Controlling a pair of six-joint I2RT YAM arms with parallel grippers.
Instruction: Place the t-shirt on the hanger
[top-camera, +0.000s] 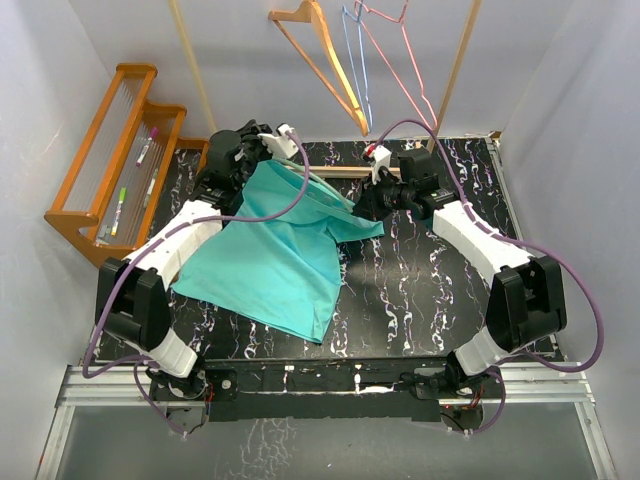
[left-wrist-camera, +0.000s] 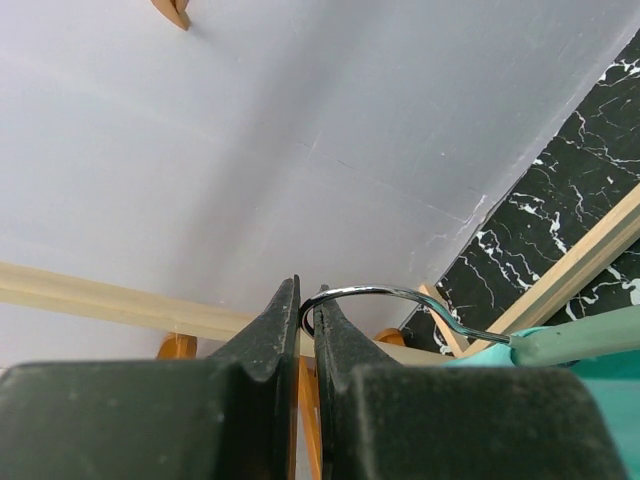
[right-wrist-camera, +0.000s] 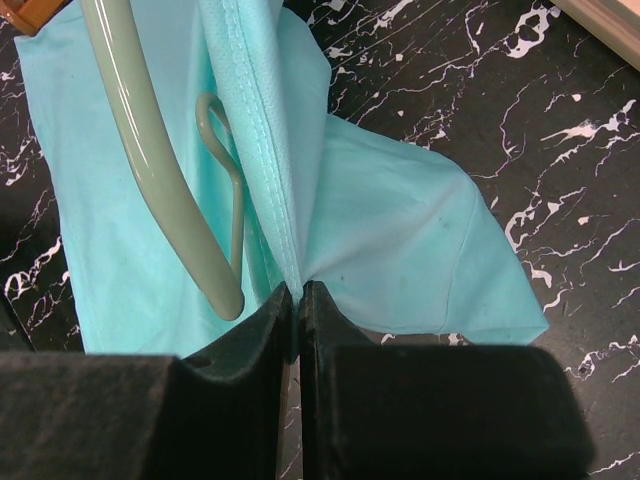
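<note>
The teal t-shirt (top-camera: 275, 250) lies spread on the black marbled table, its upper part lifted between my two arms. My left gripper (top-camera: 268, 140) is at the back of the table. In the left wrist view it (left-wrist-camera: 305, 315) is shut on the chrome hook (left-wrist-camera: 400, 293) of the mint-green hanger (left-wrist-camera: 580, 340). My right gripper (top-camera: 365, 208) is at the shirt's right edge. In the right wrist view it (right-wrist-camera: 298, 292) is shut on a stitched edge of the t-shirt (right-wrist-camera: 400, 250). One arm of the hanger (right-wrist-camera: 150, 150) lies uncovered against the cloth just left of the jaws.
An orange wooden rack (top-camera: 110, 160) holding markers stands at the left wall. At the back hang an orange wooden hanger (top-camera: 325, 50), a blue wire hanger (top-camera: 355, 60) and a pink wire hanger (top-camera: 400, 60). A wooden bar (top-camera: 340, 172) crosses the table's far edge.
</note>
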